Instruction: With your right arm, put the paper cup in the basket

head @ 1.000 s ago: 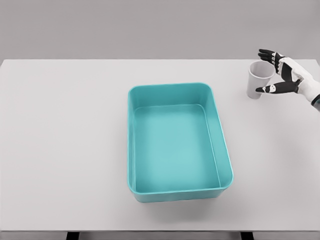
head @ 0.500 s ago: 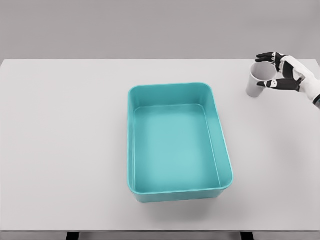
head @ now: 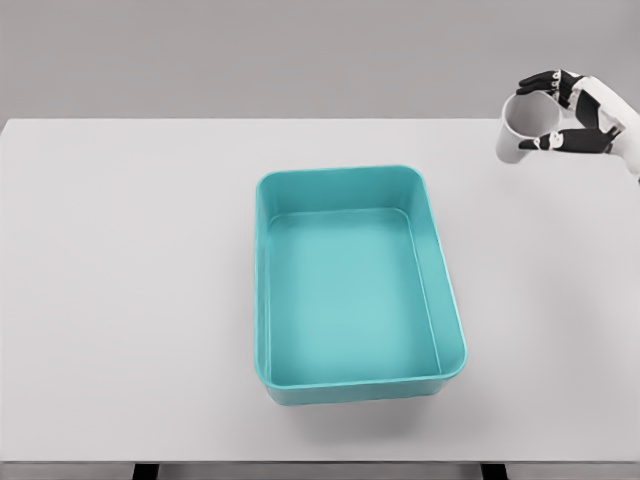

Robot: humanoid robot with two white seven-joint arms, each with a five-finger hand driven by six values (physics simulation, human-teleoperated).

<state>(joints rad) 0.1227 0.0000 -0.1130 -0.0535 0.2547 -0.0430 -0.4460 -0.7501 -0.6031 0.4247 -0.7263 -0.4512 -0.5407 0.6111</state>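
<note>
Your white paper cup (head: 522, 128) sits at the upper right of the frame, tilted with its mouth up and toward camera, its base over the tabletop, short of the far edge. No readable print on it. The right hand (head: 575, 112), white with black fingers (head: 540, 80), is curled around the cup: fingers over the rim, thumb under. The teal rectangular plastic basket (head: 262, 290) is centre frame, well apart from the cup, with bare white table (head: 120, 300) all round it.

A broad, pale grey rectangular table (head: 130, 300) fills the view; a teal rectangular plastic basket (head: 263, 300) (rounded corners, nothing inside) sits flat on it near the middle.
</note>
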